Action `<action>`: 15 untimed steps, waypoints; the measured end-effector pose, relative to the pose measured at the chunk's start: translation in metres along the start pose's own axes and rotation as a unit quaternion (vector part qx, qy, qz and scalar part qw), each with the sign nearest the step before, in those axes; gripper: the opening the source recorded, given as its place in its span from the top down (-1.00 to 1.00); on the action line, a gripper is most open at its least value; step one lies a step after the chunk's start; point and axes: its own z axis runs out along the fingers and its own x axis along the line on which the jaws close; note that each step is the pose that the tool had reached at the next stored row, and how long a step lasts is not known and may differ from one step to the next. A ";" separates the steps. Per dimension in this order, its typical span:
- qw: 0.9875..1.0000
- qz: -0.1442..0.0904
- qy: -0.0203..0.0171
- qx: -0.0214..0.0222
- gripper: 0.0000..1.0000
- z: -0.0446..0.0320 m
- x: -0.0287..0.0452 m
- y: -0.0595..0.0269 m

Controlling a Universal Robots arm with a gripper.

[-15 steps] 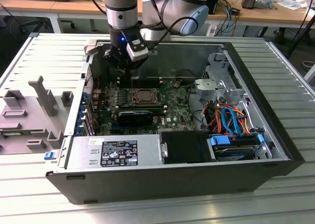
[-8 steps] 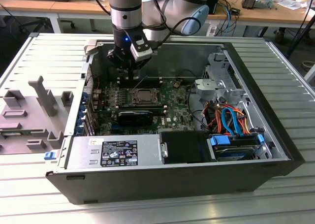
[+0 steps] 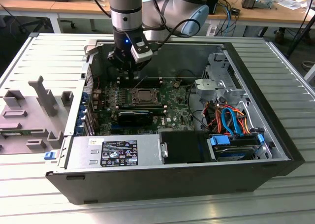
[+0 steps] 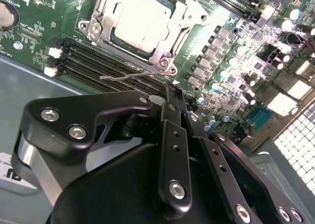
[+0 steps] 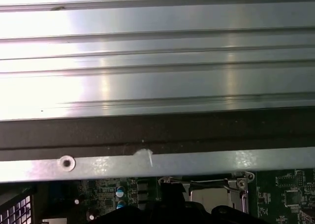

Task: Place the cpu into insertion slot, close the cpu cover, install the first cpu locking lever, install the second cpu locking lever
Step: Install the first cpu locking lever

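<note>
A: How many arms are there, and where does the one stand?

B: One grey-and-silver robot arm, hanging over the open black computer case [image 3: 275, 150]. Its black gripper [image 3: 129, 72] hovers just beyond the far edge of the socket, above the green circuit board [image 3: 170, 106].

A: And the chip?

B: One small flat square cpu with a dull silver-grey top [image 4: 142, 21] lies flat inside the insertion slot, the small square socket with a silver rim [image 3: 141, 97]. In the second wrist view the thin silver cpu cover with its square window [image 4: 103, 17] lies down over the chip, framing its edges.

A: Any levers to count?

B: One thin bent silver wire lever [image 4: 135, 76] is plain in the second wrist view, standing loose beside the socket's corner, just above the black memory slots [image 4: 93, 66]; four of these run side by side there. A second lever cannot be made out.

A: What does the gripper hold?

B: The black fingers [image 4: 173, 106] stand close together right at that wire lever, but they do not pinch it.

A: Anything else?

B: One grey moulded fixture [image 3: 34, 111] lies on the ribbed metal table [image 3: 147, 211], at the exterior view's left, right beside the case.
</note>
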 end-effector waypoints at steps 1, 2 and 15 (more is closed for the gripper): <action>1.000 -0.004 0.000 0.000 0.79 0.0006 0.0000 0.0000; 1.000 -0.006 0.000 0.000 0.79 0.0016 0.0000 0.0000; 1.000 -0.007 0.000 0.000 0.79 0.0181 -0.0120 0.0020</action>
